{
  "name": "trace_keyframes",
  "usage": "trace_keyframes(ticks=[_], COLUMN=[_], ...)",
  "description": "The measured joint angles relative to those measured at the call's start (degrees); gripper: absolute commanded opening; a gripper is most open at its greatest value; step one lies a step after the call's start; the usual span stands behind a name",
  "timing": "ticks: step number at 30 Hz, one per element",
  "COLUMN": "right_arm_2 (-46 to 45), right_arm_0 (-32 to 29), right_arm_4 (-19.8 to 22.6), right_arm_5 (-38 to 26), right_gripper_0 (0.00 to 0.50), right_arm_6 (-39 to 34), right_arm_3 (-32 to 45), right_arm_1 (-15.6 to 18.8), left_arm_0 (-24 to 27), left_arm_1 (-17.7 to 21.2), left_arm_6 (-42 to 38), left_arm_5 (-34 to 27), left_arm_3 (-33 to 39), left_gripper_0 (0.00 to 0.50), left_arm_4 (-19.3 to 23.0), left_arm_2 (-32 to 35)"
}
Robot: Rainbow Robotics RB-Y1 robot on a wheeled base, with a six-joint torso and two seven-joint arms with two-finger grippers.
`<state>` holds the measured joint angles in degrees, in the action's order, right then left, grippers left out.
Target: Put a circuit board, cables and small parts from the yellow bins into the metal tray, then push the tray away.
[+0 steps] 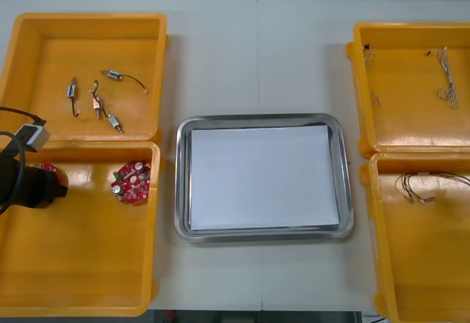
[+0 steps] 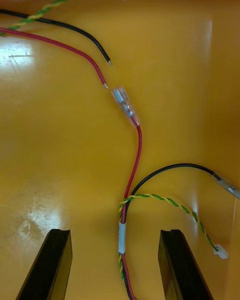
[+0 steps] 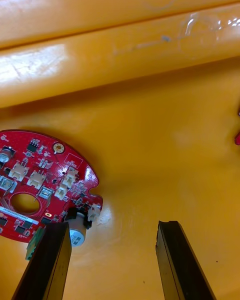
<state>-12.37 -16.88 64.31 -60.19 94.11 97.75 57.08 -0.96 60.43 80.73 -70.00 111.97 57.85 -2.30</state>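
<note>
Left end effector (image 3: 112, 226): low inside the near-left yellow bin (image 1: 73, 264), fingers spread wide, gripping nothing, bare bin floor between them.
Circuit board (image 3: 35, 180): flat on that bin's floor, its edge just beside 1 of those fingers.
Second circuit board (image 1: 132, 182): same bin, near the tray-side wall.
Right end effector (image 2: 115, 232): low over a bin floor, fingers wide apart, holding nothing.
Cables (image 2: 132, 165): red, black and twisted yellow-green; 1 bundle runs between the right fingers.
Metal tray (image 1: 181, 183): mid-bench (image 1: 257, 44), white inside.
Small metal parts (image 1: 95, 103): scattered in the far-left yellow bin (image 1: 44, 66).
Pale cables (image 1: 446, 81): in the far-right yellow bin (image 1: 404, 95).
</note>
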Motion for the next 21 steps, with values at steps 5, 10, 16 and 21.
trace_keyframes(ticks=[5,10,16,21], right_arm_2=[1.94,3.97,4.99,5.97], right_arm_0=[0.00,0.02,0.03,0.03], right_arm_4=[-0.05,-0.11,-0.12,-0.12], right_arm_5=[2.30,4.73,5.43,7.95], right_gripper_0=[0.500,0.500,0.500,0.500], right_arm_6=[0.00,0.00,-0.01,-0.02], right_arm_3=[-1.22,-2.35,-3.18,-3.62], right_arm_1=[0.00,0.01,0.16,0.55], left_arm_0=[-0.09,-0.42,-1.67,-1.99], left_arm_1=[0.36,0.98,2.10,2.14], left_arm_6=[0.00,0.00,0.00,0.00], left_arm_5=[0.85,1.78,3.47,3.68], left_arm_3=[-0.90,-0.97,-0.99,-1.49], left_gripper_0=[0.500,0.500,0.500,0.500], left_arm_4=[0.01,0.01,0.01,0.01], left_arm_2=[-0.97,-1.24,-1.61,-1.61])
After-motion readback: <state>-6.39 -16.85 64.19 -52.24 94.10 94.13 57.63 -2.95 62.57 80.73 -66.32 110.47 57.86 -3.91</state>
